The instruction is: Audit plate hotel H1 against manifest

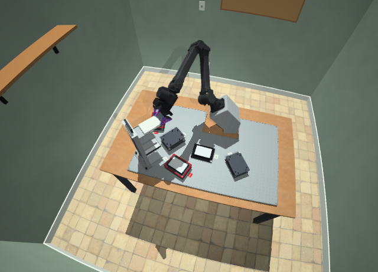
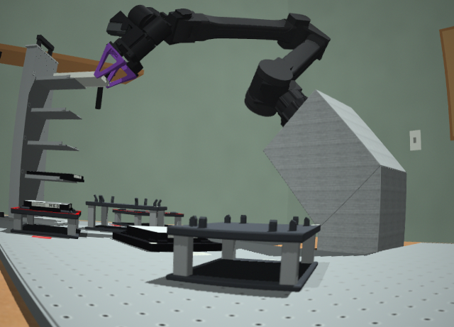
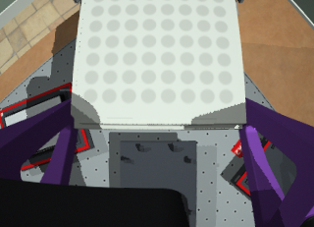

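Note:
A white plate (image 1: 149, 124) (image 2: 82, 74) (image 3: 157, 60) with its round wells up lies level at the top shelf of the grey plate hotel H1 (image 1: 140, 147) (image 2: 33, 61). My gripper (image 1: 159, 120) (image 2: 102, 80) (image 3: 158, 108) is shut on its long sides near the front end. No ID can be read on this plate, and its rear contact is unclear. The two middle shelves (image 2: 54, 113) (image 2: 52, 145) look empty. A black plate (image 2: 54, 175) lies on the bottom shelf, its label unreadable. A plate labelled M60 (image 1: 178, 164) (image 2: 47, 205) sits on a red-rimmed quarantine nest (image 2: 74, 214).
Another red-rimmed nest (image 2: 176, 214) (image 3: 242, 185) stands behind, partly hidden. Two raised dark nests (image 1: 173, 138) (image 1: 237, 164) with pegs bear no plate. A low black station (image 1: 211, 158) (image 2: 157, 245) with a white top lies between them. The grey robot pedestal (image 1: 225, 117) (image 2: 340, 191) stands behind.

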`<state>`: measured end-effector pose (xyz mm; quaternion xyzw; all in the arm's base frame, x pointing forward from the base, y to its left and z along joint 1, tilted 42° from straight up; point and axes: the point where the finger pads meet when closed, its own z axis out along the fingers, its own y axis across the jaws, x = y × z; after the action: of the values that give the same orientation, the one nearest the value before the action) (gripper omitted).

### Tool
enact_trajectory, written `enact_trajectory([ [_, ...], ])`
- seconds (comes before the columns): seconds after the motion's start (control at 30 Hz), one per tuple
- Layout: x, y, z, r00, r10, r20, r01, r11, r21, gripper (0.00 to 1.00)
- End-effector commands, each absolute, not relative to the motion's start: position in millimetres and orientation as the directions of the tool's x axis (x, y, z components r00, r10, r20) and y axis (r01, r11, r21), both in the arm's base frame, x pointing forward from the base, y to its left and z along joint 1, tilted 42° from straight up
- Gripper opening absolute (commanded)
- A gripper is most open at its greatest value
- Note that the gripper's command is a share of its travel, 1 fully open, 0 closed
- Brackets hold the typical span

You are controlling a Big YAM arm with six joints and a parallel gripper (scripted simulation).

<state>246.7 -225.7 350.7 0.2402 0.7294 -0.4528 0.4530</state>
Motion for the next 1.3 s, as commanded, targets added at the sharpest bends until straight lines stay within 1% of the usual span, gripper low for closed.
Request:
enact_trajectory([
  [0.0,251,-230,392,-0.418,-0.095,-0.903,0.788,0.458,-0.413,0.86],
  [0.87,260,-243,394,-0.416,-0.095,-0.905,0.790,0.456,-0.411,0.86],
  [0.97,260,-244,391,-0.419,-0.090,-0.904,0.789,0.457,-0.411,0.86],
  [1.0,259,-240,379,-0.434,-0.085,-0.897,0.776,0.470,-0.420,0.86],
  [1.27,259,-239,378,-0.434,-0.085,-0.897,0.776,0.470,-0.420,0.86],
])
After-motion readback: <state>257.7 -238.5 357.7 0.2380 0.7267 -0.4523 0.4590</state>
